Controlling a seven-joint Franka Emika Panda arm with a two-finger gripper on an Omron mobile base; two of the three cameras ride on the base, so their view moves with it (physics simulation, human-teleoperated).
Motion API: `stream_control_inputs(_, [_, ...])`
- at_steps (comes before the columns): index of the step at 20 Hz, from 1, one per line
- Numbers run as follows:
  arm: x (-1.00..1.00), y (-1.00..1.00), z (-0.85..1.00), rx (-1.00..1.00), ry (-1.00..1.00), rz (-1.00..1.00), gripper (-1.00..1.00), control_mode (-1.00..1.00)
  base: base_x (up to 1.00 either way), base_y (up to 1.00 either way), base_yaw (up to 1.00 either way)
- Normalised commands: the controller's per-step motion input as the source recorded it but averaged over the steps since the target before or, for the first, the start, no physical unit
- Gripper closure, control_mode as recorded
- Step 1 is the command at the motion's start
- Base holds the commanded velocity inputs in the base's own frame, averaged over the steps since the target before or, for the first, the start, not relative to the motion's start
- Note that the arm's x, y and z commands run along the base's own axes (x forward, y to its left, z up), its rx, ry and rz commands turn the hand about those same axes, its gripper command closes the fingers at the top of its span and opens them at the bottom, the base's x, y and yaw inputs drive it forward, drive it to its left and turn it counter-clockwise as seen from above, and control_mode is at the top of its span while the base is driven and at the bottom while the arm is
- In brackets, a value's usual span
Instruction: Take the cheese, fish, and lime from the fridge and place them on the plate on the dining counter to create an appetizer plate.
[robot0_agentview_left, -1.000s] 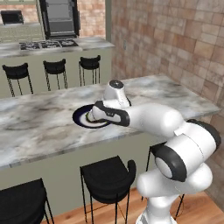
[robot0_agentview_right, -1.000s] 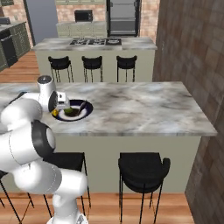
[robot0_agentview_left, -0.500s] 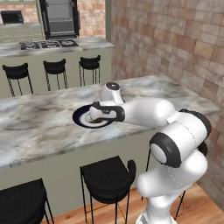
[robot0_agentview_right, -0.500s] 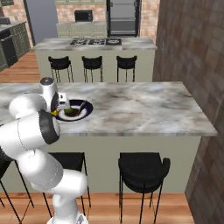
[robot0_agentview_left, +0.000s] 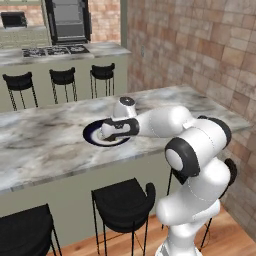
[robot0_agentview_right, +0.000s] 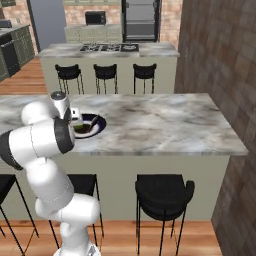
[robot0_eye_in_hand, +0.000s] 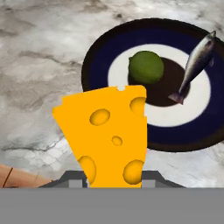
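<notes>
Closest in the hand view, the cheese is a yellow-orange wedge with holes, pinched between the gripper jaws, whose dark tips are mostly cut off by the bottom of that view and half hidden behind the wedge. Just beyond it lies the plate, dark blue at the rim, white in the ring, dark at the centre; its near edge is covered by the cheese and its right edge runs out of view. On it sit the lime, round and green, at the centre, and the fish, a slim silver shape lying slantwise on the right side, apart from the lime. From the left base view the hand blocks much of the plate, so the wedge cannot be made out there; the gripper hangs over the plate's right side. From the right base view the arm hides the plate's left part, but the green lime and the dark, slanting shape of the fish show beside the gripper. The plate rests on the dining counter, a long grey-white marble top on a sage-green base, with black stools tucked under its near side. Farther off stands a second marble counter carrying a cooktop, more stools before it, and a brick wall along the right.
</notes>
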Motion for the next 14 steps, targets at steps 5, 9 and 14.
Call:
stream_control_inputs(5, [0.34,0.16,-0.25,0.00,0.00,0.00,1.00,-1.00,0.00,0.00,0.00])
stream_control_inputs(9, [0.34,0.16,-0.23,0.00,0.00,0.00,1.00,-1.00,0.00,0.00,0.00])
stream_control_inputs(14, [0.32,0.04,-0.20,0.00,0.00,0.00,1.00,-1.00,0.00,0.00,0.00])
